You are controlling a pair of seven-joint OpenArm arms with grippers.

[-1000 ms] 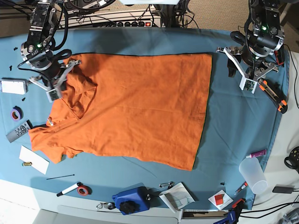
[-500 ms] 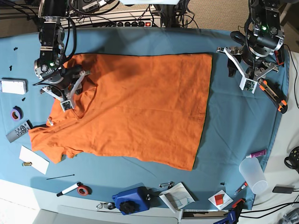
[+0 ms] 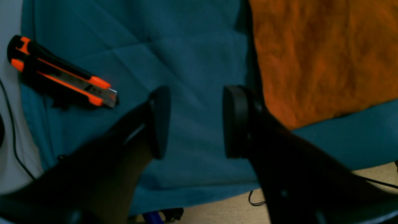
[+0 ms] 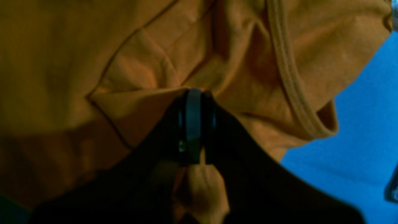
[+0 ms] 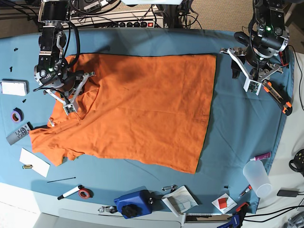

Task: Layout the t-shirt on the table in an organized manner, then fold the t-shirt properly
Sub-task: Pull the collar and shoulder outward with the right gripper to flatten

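The orange t-shirt (image 5: 142, 109) lies spread on the teal table (image 5: 237, 123), its body flat and its left end bunched around the collar and sleeve. My right gripper (image 5: 69, 101) is down on that bunched part. In the right wrist view it (image 4: 194, 124) is shut on a fold of the t-shirt (image 4: 93, 46) beside the ribbed neckband. My left gripper (image 5: 251, 85) hangs open over bare cloth beyond the shirt's hem. The left wrist view shows this gripper (image 3: 196, 121) with nothing between its pads, and the t-shirt (image 3: 311, 56) edge just to its right.
An orange utility knife (image 5: 278, 97) (image 3: 62, 76) lies near the left gripper. A plastic cup (image 5: 256, 176), blue box (image 5: 133, 203), marker (image 5: 71, 192), paper (image 5: 34, 162), remote (image 5: 19, 133) and tape roll (image 5: 17, 115) line the table edges.
My right gripper moved in from the shirt's left edge onto the bunched collar area, lowered and shut on a fold. The left arm has not moved.
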